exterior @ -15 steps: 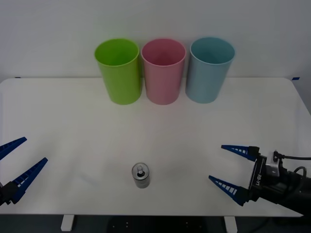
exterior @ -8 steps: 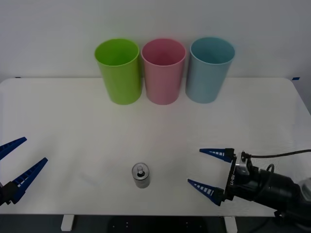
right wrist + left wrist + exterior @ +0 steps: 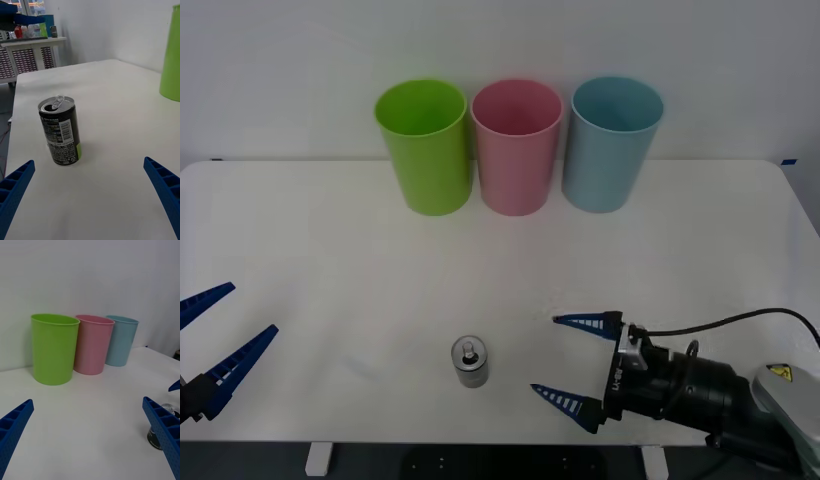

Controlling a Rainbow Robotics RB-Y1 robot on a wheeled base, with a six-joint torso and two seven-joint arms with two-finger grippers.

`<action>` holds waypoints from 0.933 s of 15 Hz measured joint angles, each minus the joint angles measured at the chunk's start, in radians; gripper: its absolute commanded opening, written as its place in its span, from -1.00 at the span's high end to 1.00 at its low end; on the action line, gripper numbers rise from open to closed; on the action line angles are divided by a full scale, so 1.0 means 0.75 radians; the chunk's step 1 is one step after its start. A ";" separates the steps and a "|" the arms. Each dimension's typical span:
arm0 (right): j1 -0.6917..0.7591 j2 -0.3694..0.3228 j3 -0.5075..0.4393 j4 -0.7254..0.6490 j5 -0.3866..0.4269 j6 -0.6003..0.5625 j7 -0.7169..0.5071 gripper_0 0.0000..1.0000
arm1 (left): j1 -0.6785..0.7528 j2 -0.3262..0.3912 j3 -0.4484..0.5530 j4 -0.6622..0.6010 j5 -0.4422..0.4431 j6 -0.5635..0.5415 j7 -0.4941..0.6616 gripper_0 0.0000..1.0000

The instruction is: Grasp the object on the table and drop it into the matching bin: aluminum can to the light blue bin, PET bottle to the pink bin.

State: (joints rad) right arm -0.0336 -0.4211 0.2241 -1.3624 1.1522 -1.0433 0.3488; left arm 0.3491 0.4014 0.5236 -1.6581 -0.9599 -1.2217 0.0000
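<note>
Since the earlier frames our right gripper (image 3: pixel 572 364) has slid across the tabletop (image 3: pixel 330 250) toward the aluminum can (image 3: pixel 470 361), closing much of the gap, while the can, the bins and our left gripper (image 3: pixel 218 340) have stayed put. We take the can as our landmark: it stands upright near the front edge of the tabletop, pull-tab up, untouched. The right gripper now sits just to the can's right, low over the surface, its jaws spread wide and empty, with the can still outside them; from the right wrist view the can (image 3: pixel 60 130) stands ahead between the two blue fingers (image 3: pixel 162 183), a little off toward one of them. Our left gripper waits well to the can's left at the tabletop's edge, jaws also wide open and holding nothing. Far behind the can stand the lime green bin (image 3: pixel 425 147), the pink bin (image 3: pixel 516 146) and, rightmost, the light blue bin (image 3: pixel 610 143). We judge that we are in the approach, before any grasp. Next we should advance until the can's body lies between the jaws, centre on it, then close without tipping it.
</note>
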 measured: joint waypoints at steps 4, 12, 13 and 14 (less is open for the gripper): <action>-0.018 0.070 0.020 0.000 0.087 0.028 0.013 -1.00 | 0.000 0.000 0.000 0.000 0.000 0.000 0.000 -1.00; -0.051 0.094 0.169 -0.001 0.088 0.160 0.038 -1.00 | 0.000 0.000 0.000 0.000 0.000 0.000 0.000 -1.00; -0.054 0.099 0.185 -0.001 0.088 0.174 0.040 -1.00 | 0.000 0.000 0.000 0.000 0.000 0.000 0.000 -1.00; -0.058 0.102 0.204 -0.001 0.088 0.196 0.040 -1.00 | 0.000 0.000 0.000 0.000 0.000 0.000 0.000 -1.00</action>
State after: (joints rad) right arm -0.0775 -0.3443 0.3770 -1.3632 1.2184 -0.8961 0.3788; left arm 0.3491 0.4014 0.5236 -1.6581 -0.9599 -1.2217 0.0000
